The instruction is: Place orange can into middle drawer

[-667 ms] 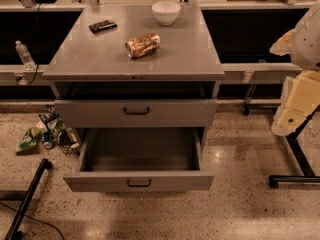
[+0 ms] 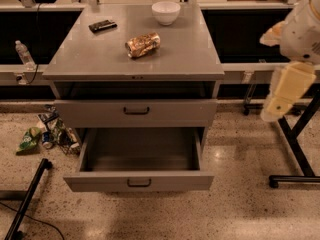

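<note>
Orange can (image 2: 143,44) lies on the cabinet top (image 2: 192,54) — end effector (image 2: 280,96) well apart, its state unclear.

the white arm (image 2: 304,26) enters at the right edge of the view, its bulky rounded joint held high. below it the pale cream gripper (image 2: 281,93) hangs downward, tilted slightly to the left, on the right side, in the air.

one orange can (image 2: 143,44), one white bowl (image 2: 166,12), one black object (image 2: 102,25), two drawers (image 2: 140,182), one end effector (image 2: 280,96) at far right.
</note>
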Robot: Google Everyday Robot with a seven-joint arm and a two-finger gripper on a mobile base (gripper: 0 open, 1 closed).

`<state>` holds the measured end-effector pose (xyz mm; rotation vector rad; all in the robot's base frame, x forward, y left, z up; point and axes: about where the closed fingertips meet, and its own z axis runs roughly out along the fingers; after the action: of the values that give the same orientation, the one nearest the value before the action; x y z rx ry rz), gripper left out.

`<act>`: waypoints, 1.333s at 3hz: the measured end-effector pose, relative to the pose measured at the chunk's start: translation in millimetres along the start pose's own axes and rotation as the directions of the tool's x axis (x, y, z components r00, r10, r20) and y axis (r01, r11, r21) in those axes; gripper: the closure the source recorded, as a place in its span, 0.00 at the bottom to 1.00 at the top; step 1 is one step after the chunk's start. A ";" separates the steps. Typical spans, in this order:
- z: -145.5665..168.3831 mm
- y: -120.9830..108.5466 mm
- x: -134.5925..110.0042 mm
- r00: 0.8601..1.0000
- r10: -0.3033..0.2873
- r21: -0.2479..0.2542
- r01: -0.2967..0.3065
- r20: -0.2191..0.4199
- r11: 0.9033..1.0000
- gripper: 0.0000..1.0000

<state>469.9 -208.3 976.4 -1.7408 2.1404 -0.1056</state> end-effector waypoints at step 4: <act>114.9 -178.6 -78.2 0.943 -0.293 -0.008 0.298 0.157 0.955 0.00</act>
<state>686.8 -154.3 941.0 -2.0087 1.7700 -0.0155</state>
